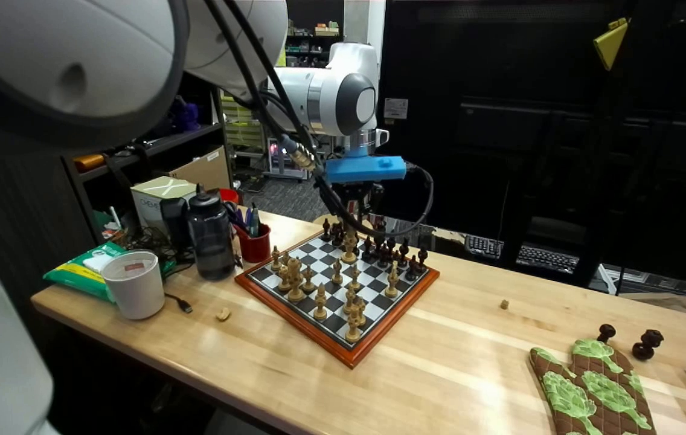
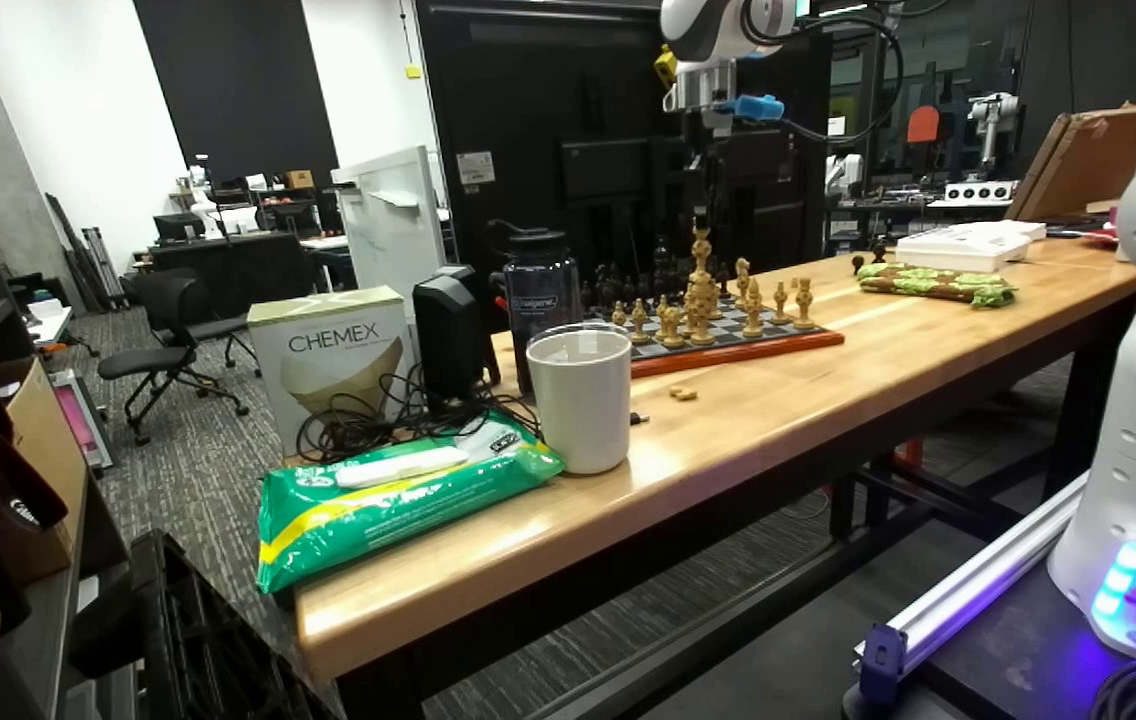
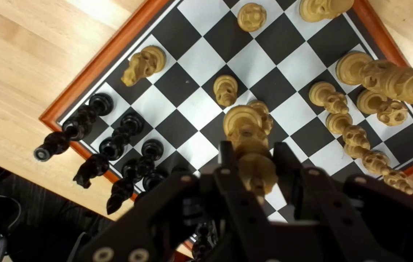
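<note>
Tan piece (image 3: pixel 250 140) is gripped by the tool (image 3: pixel 253 148), whose jaws press on its upper part from both sides. It points straight down from the tool; its base hangs clear of the board (image 1: pixel 296 318) under it. Across an exterior view, the wipes (image 1: pixel 74 277) lie farthest left of the tool on the bench (image 1: pixel 439 368), with the cup (image 1: pixel 137 293) just beside them. Farther back, and also left of the tool, stands the box (image 1: pixel 151 208), then the bottle (image 1: pixel 213 241), then the pen cup (image 1: pixel 256 246), nearest the tool of these. The board spreads beneath the tool and out to both sides. Other tan pieces (image 1: pixel 295 284) stand on it, mostly below and left of the tool, one partly hidden by the gripped piece in the wrist view. Dark pieces (image 1: pixel 422 257) crowd under the tool and to its right. A tan bit (image 1: pixel 504 304) lies right of the tool. Well apart, at far right of the tool, lies the mitt (image 1: pixel 596 380), with two loose dark pieces (image 1: pixel 647 345) near its edge.
</note>
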You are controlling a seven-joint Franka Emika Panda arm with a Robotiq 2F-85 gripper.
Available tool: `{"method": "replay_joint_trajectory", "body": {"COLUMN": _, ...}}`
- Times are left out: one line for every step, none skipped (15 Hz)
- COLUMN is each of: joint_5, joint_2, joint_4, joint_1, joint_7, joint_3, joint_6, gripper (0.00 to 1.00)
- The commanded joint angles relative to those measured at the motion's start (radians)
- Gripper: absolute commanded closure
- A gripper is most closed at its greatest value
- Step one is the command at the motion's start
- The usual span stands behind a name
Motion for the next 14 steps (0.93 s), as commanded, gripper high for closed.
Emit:
{"method": "replay_joint_trajectory", "body": {"joint_5": -0.008, "joint_2": 0.019, "joint_4": 0.031, "joint_1": -0.013, "joint_7": 0.028, "joint_3": 0.006, "joint_6": -0.009, "gripper": 0.92}}
{"method": "replay_joint_trajectory", "body": {"joint_5": -0.008, "joint_2": 0.022, "joint_4": 0.033, "joint_1": -0.015, "joint_7": 0.030, "joint_3": 0.006, "joint_6": -0.008, "gripper": 0.92}}
{"method": "replay_joint_trajectory", "body": {"joint_5": -0.007, "joint_2": 0.024, "joint_4": 0.035, "joint_1": -0.017, "joint_7": 0.032, "joint_3": 0.006, "joint_6": -0.008, "gripper": 0.92}}
{"method": "replay_joint_trajectory", "body": {"joint_5": -0.007, "joint_2": 0.027, "joint_4": 0.039, "joint_1": -0.019, "joint_7": 0.033, "joint_3": 0.006, "joint_6": -0.008, "gripper": 0.92}}
{"method": "replay_joint_trajectory", "body": {"joint_5": -0.006, "joint_2": 0.029, "joint_4": 0.043, "joint_1": -0.020, "joint_7": 0.036, "joint_3": 0.006, "joint_6": -0.008, "gripper": 0.92}}
{"method": "replay_joint_trajectory", "body": {"joint_5": -0.006, "joint_2": 0.031, "joint_4": 0.047, "joint_1": -0.021, "joint_7": 0.037, "joint_3": 0.006, "joint_6": -0.009, "gripper": 0.92}}
{"method": "replay_joint_trajectory", "body": {"joint_5": -0.007, "joint_2": 0.034, "joint_4": 0.051, "joint_1": -0.021, "joint_7": 0.042, "joint_3": 0.007, "joint_6": -0.009, "gripper": 0.92}}
{"method": "replay_joint_trajectory", "body": {"joint_5": -0.009, "joint_2": 0.037, "joint_4": 0.056, "joint_1": -0.021, "joint_7": 0.047, "joint_3": 0.008, "joint_6": -0.009, "gripper": 0.92}}
{"method": "replay_joint_trajectory", "body": {"joint_5": -0.009, "joint_2": 0.041, "joint_4": 0.060, "joint_1": -0.021, "joint_7": 0.049, "joint_3": 0.008, "joint_6": -0.010, "gripper": 0.92}}
{"method": "replay_joint_trajectory", "body": {"joint_5": -0.008, "joint_2": 0.045, "joint_4": 0.063, "joint_1": -0.021, "joint_7": 0.050, "joint_3": 0.008, "joint_6": -0.010, "gripper": 0.92}}
{"method": "replay_joint_trajectory", "body": {"joint_5": -0.007, "joint_2": 0.052, "joint_4": 0.068, "joint_1": -0.021, "joint_7": 0.051, "joint_3": 0.009, "joint_6": -0.009, "gripper": 0.92}}
{"method": "replay_joint_trajectory", "body": {"joint_5": -0.009, "joint_2": 0.057, "joint_4": 0.072, "joint_1": -0.021, "joint_7": 0.056, "joint_3": 0.009, "joint_6": -0.008, "gripper": 0.92}}
{"method": "replay_joint_trajectory", "body": {"joint_5": -0.011, "joint_2": 0.065, "joint_4": 0.076, "joint_1": -0.021, "joint_7": 0.062, "joint_3": 0.009, "joint_6": -0.008, "gripper": 0.92}}
{"method": "replay_joint_trajectory", "body": {"joint_5": -0.013, "joint_2": 0.072, "joint_4": 0.081, "joint_1": -0.022, "joint_7": 0.066, "joint_3": 0.009, "joint_6": -0.008, "gripper": 0.92}}
